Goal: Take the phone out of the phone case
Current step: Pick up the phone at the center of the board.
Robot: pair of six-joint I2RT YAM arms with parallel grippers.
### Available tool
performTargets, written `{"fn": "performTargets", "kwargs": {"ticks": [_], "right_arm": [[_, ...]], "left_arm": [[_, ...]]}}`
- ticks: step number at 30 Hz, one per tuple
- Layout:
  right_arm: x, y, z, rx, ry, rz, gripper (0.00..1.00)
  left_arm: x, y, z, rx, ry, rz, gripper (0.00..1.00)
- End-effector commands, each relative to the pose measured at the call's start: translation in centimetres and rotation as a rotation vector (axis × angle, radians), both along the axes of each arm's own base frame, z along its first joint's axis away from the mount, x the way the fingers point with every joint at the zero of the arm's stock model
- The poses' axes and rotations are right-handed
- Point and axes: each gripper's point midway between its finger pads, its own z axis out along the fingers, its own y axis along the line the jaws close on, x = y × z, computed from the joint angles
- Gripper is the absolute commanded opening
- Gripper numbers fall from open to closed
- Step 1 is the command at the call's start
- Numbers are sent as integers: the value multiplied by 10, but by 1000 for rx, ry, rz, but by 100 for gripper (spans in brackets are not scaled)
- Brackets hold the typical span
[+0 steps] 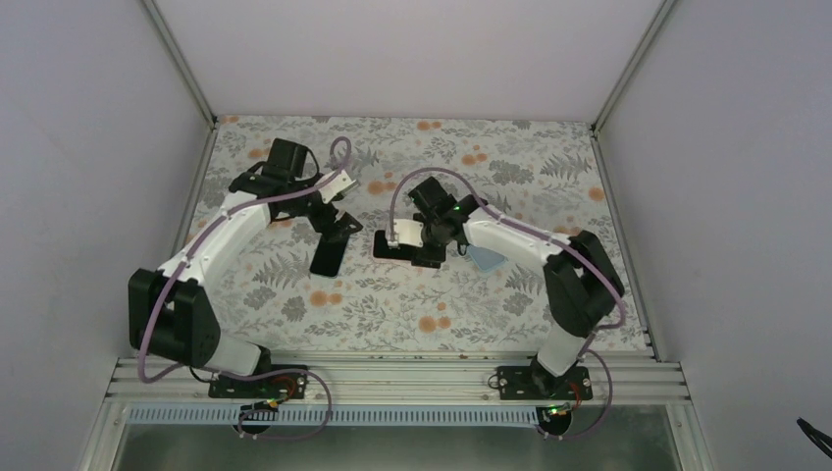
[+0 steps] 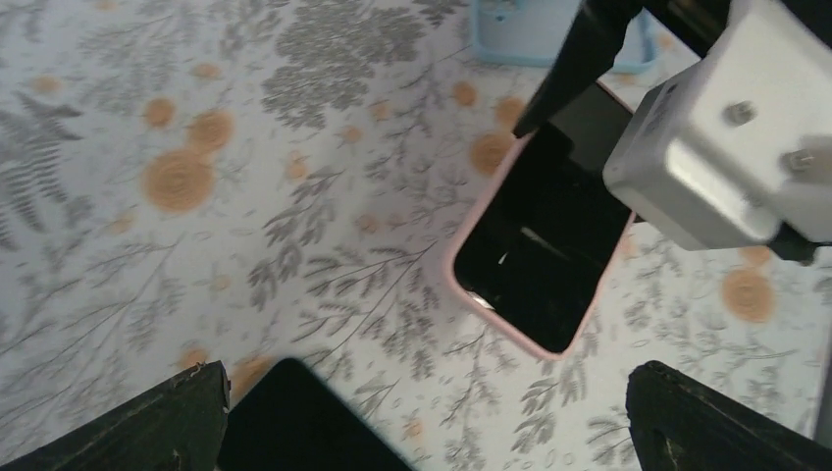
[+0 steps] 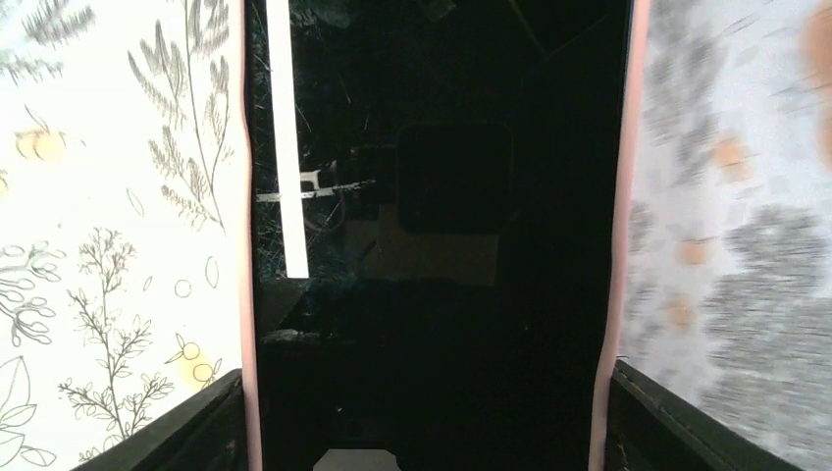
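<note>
A phone in a pink case (image 2: 538, 257) is held with its glossy black screen up. My right gripper (image 1: 410, 247) is shut on it. In the right wrist view the gripper (image 3: 424, 373) has one finger against each long pink edge of the cased phone (image 3: 442, 245). I cannot tell whether it rests on the table. My left gripper (image 1: 338, 231) is just left of it, with its fingers (image 2: 147, 427) spread wide and holding nothing. A black phone-like slab (image 2: 294, 422) lies on the cloth below that gripper, close to its left finger. The slab also shows in the top view (image 1: 327, 257).
A light blue case (image 2: 549, 34) lies on the floral tablecloth (image 1: 549, 167) beyond the pink one; it also shows beside the right forearm in the top view (image 1: 486, 258). White walls and metal rails enclose the table on three sides.
</note>
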Motion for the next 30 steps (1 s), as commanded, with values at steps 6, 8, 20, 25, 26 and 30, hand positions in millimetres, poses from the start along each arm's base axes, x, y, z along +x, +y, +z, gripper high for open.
{"fn": "performTargets", "kwargs": {"ticks": [6, 8, 20, 25, 26, 30], "right_arm": [[13, 23, 84, 165, -196, -24, 61], [17, 27, 94, 182, -230, -31, 61], [34, 52, 122, 204, -385, -34, 61], [34, 65, 137, 232, -406, -12, 61], [34, 68, 140, 238, -413, -11, 61], [36, 71, 143, 235, -431, -13, 61]], "left_arm": [[-17, -33, 2, -178, 278, -159, 100], [-15, -36, 1, -194, 299, -161, 100], [-21, -48, 0, -274, 433, -204, 100], [-24, -51, 2, -301, 465, -228, 99], [-24, -52, 4, -307, 464, -231, 96], [-30, -54, 12, -336, 481, -271, 68]]}}
